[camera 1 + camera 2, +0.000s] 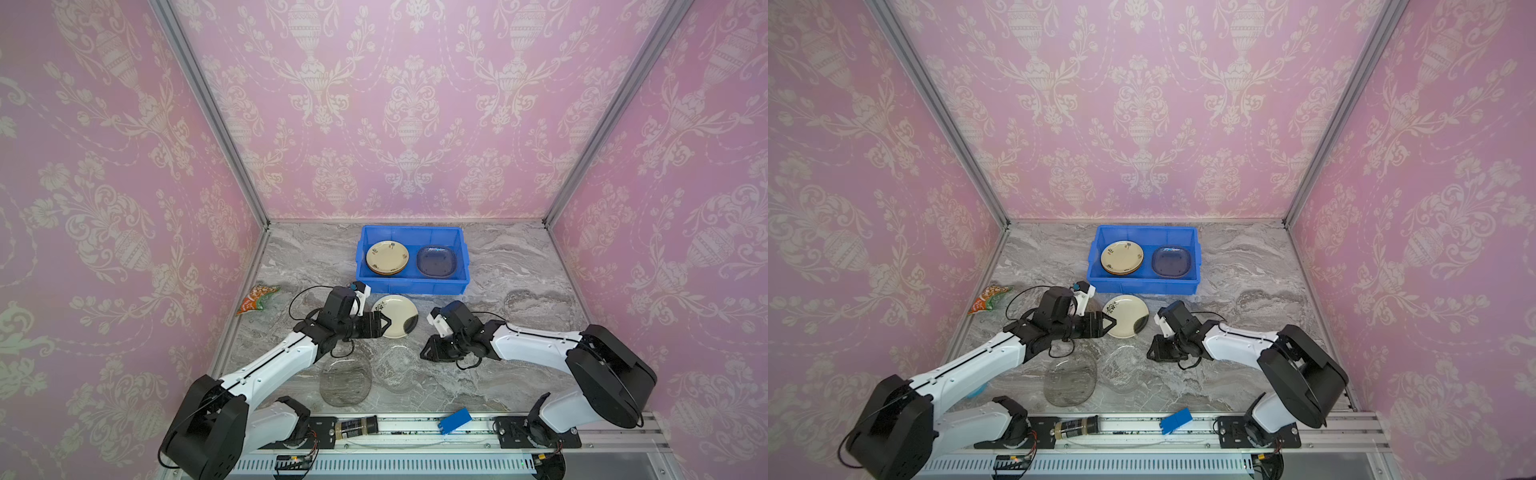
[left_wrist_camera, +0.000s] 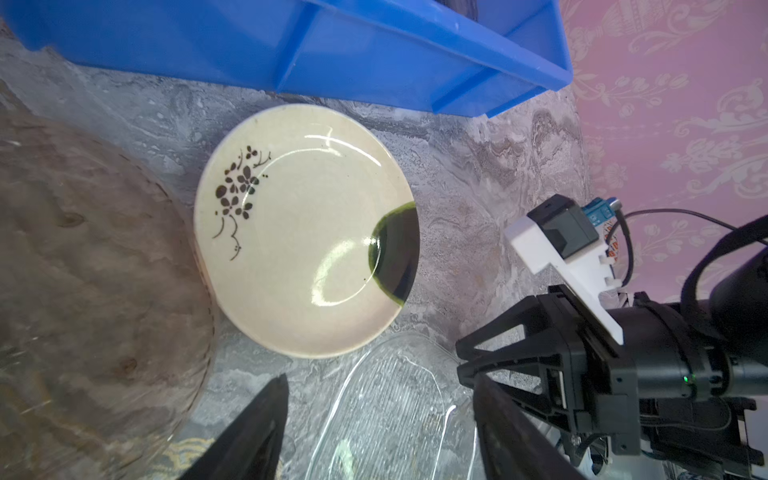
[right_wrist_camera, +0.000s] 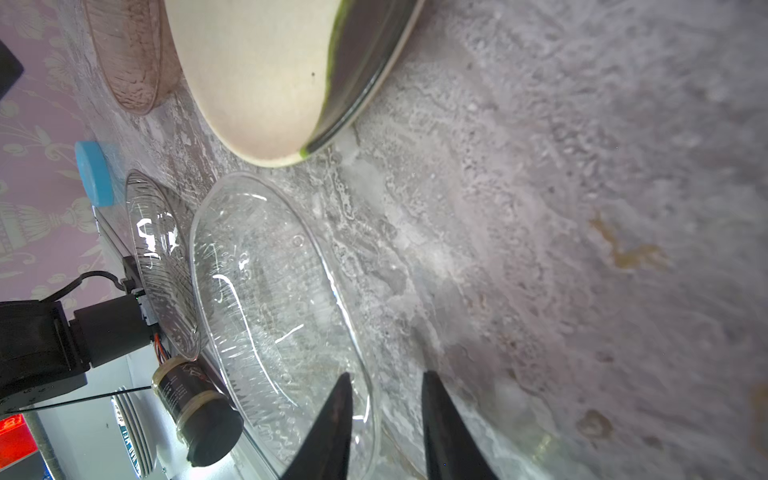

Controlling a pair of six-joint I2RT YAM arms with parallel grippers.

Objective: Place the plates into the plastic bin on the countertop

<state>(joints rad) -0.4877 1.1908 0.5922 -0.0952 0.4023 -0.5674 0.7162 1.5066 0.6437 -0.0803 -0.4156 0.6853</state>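
The blue plastic bin [image 1: 411, 284] stands at the back of the marble countertop [image 1: 519, 270], holding a stack of cream floral plates [image 1: 387, 257] and a smoky glass plate [image 1: 437, 261]. In front of it lies a cream plate [image 1: 399, 313] with a dark patch. Nearer are a clear glass plate [image 1: 397, 370] and a smoky one [image 1: 345, 384]. An amber glass plate [image 2: 95, 270] lies against the cream plate. My left gripper [image 2: 380, 378] hangs open beside the cream plate, over the clear plate's edge. My right gripper [image 3: 386, 376] is closing, its jaws astride the clear plate's rim [image 3: 370, 399].
An orange-green fan-shaped piece [image 1: 257, 297] lies at the left. A small blue card [image 1: 455, 419] and a dark jar [image 1: 355, 426] rest on the front rail. A light blue round object [image 3: 95, 174] sits near the smoky plate. The two grippers face each other closely.
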